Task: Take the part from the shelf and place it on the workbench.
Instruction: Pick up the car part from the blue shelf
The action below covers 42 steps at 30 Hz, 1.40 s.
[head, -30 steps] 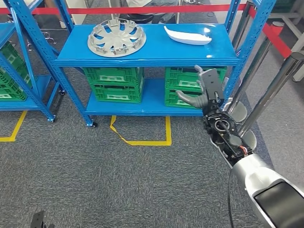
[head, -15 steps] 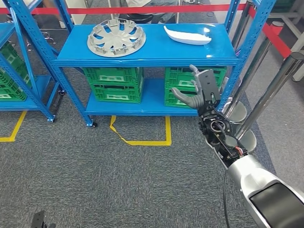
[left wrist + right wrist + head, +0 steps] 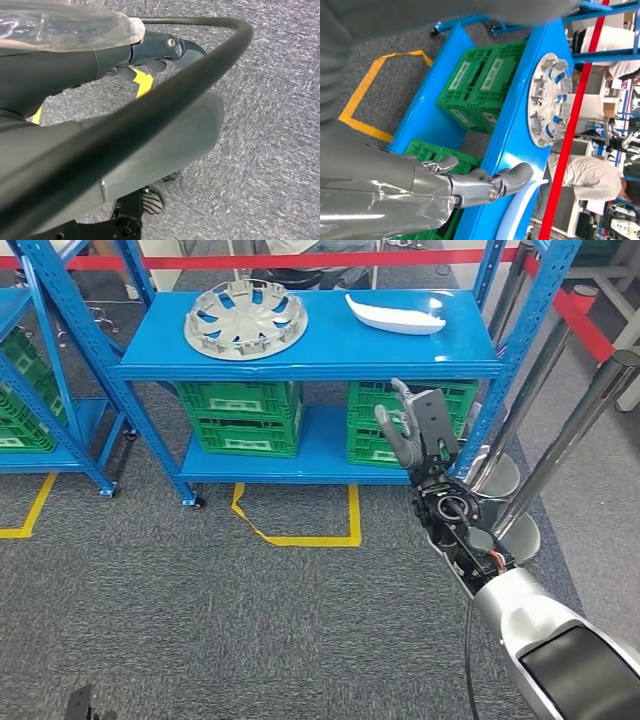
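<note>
While my right hand hangs in front of the blue shelf, below its top board and over the green crates, its fingers are spread apart and hold nothing. My white part lies on the top board toward its right end, above and beyond my fingertips, well apart from them. On the same board, off to the left, sits a silver wheel cover. My left hand hangs over grey carpet; I cannot tell how its fingers lie.
</note>
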Each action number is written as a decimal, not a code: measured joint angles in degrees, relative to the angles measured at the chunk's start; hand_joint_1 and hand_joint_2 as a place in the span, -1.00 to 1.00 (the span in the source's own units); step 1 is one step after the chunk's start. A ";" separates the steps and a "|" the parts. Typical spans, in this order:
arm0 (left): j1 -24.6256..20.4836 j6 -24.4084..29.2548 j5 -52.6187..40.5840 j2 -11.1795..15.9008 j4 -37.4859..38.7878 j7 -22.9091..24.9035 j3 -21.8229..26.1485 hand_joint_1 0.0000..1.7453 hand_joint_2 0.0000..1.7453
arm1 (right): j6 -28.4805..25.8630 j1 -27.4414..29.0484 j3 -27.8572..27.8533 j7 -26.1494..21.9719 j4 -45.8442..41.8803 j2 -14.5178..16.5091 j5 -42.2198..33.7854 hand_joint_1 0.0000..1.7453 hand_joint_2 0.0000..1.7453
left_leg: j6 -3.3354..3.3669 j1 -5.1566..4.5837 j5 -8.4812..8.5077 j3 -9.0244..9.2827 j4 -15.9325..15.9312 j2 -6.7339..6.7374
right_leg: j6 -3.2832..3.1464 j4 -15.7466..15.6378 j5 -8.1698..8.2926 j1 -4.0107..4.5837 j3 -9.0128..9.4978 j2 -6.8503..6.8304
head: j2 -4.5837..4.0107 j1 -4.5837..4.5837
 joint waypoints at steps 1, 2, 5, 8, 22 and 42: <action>0.00 0.02 0.04 0.01 0.00 -0.02 0.00 -1.00 -1.00 | 0.17 0.00 -0.08 -0.04 0.11 0.08 0.00 -1.00 -1.00 | 0.04 -0.09 -0.02 -0.03 0.10 0.00 | 0.04 -0.05 0.03 -0.04 0.00 -0.01 | 0.00 -0.02; -0.01 0.02 0.04 0.02 0.00 -0.02 0.00 -1.00 -1.00 | 0.29 0.02 -0.14 -0.04 0.22 0.16 0.00 -1.00 -1.00 | 0.08 -0.16 -0.05 -0.08 0.19 -0.01 | 0.09 -0.10 0.05 -0.08 -0.01 -0.02 | 0.00 -0.07; 0.00 -0.01 0.03 0.10 0.01 -0.02 0.01 -1.00 -1.00 | 0.42 0.20 -0.31 0.02 0.46 0.26 0.02 -1.00 -1.00 | 0.37 -0.28 0.00 -0.24 0.06 -0.06 | 0.43 0.16 0.58 -0.17 -0.02 -0.04 | 0.01 -0.27; -0.01 -0.13 0.02 0.13 0.02 -0.02 0.01 -1.00 -1.00 | 0.42 0.41 -0.42 0.13 0.52 0.26 0.21 -1.00 -1.00 | 1.03 0.31 0.53 0.59 -1.26 0.05 | 1.02 2.29 0.02 -0.03 -1.10 0.04 | 0.00 -0.23; 0.11 -0.52 0.04 0.07 0.26 -0.02 -0.02 -1.00 -1.00 | 0.15 2.84 -1.35 0.86 0.40 0.01 0.78 -1.00 -1.00 | -2.58 1.77 -1.73 2.10 0.55 -0.20 | 0.16 1.21 0.43 -1.13 -2.80 0.63 | 0.00 1.23; 0.49 -0.53 0.24 0.21 0.66 -0.09 -0.74 -1.00 -1.00 | 0.33 3.57 -2.86 1.20 -0.41 -0.21 1.26 -1.00 -1.00 | 1.31 -1.08 7.55 -4.92 -2.05 -0.89 | 0.96 13.18 -10.15 0.15 2.59 0.74 | -0.02 -1.75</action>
